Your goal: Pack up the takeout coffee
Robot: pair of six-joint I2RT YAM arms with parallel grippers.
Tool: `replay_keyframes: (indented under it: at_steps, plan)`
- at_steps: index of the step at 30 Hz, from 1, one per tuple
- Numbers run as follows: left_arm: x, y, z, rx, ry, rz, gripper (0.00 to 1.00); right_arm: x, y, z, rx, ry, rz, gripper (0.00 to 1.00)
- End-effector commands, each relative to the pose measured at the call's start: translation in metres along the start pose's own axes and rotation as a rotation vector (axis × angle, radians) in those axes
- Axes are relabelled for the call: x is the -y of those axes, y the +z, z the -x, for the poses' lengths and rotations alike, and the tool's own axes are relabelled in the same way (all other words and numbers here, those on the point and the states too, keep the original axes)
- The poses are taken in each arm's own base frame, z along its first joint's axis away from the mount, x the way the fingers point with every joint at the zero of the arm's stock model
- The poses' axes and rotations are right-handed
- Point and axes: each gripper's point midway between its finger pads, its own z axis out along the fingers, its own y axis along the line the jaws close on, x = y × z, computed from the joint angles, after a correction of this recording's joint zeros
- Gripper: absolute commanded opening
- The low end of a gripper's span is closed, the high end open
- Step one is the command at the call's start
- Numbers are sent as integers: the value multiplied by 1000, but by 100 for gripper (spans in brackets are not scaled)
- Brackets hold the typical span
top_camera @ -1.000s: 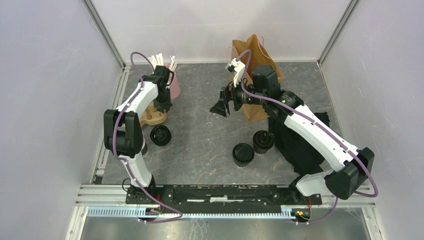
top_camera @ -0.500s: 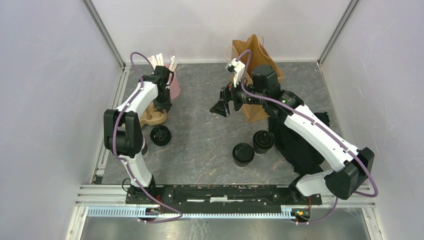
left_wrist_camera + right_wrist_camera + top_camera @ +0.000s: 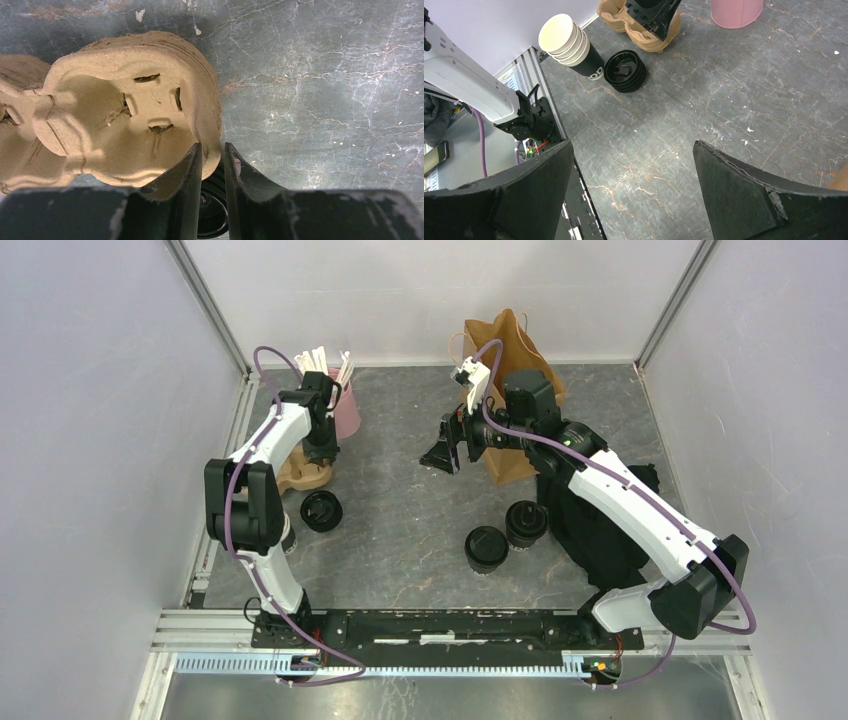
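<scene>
Takeout coffee: a dark paper cup capped with a round black plastic lid [image 3: 487,548] and a second capped cup [image 3: 526,523] are seen upright on the grey marbled table [image 3: 400,530], just beside each other and next to a black cloth [image 3: 600,530]. Neither is held or packed.
Spare stock: a stack of black plastic lids [image 3: 625,70] is found near the left arm, with a stack of uncapped dark paper cups [image 3: 569,42] standing beside it.
Left fingers: the left gripper [image 3: 212,150] is seen with its fingers nearly together, clamped on the rim of the moulded brown pulp cup carrier [image 3: 125,110].
Right fingers: the right gripper [image 3: 633,145] is held wide apart and empty above the table, in front of the brown paper bag [image 3: 510,380].
Far edge: a pink cup of white sticks [image 3: 347,410] is left untouched.
Change: over the last second the left wrist has hardly been shifted. The carrier is hardly displaced and the right arm is unmoved.
Meaning: the carrier is judged to be only now being taken up, so loading of the coffee is not yet begun.
</scene>
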Motion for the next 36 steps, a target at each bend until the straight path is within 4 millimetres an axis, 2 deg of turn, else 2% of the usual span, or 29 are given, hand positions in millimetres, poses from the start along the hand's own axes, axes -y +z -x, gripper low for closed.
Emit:
replay_keyframes:
  at_steps: [1, 9, 24, 31, 36]
  plan:
    - [0, -3, 0, 5, -1, -14, 31, -4, -6, 12, 45, -33, 5, 97]
    - [2, -3, 2, 4, 4, -24, 29, -5, -5, 13, 47, -32, 11, 97]
    - [4, -8, 6, 20, 25, -46, 17, -3, -2, 15, 53, -34, 13, 97]
    - [5, -25, 13, 56, 25, -67, 10, -3, 4, 17, 66, -22, 28, 97]
    - [2, -36, 14, 78, 27, -63, 5, -4, 23, 20, 85, 27, 58, 96]
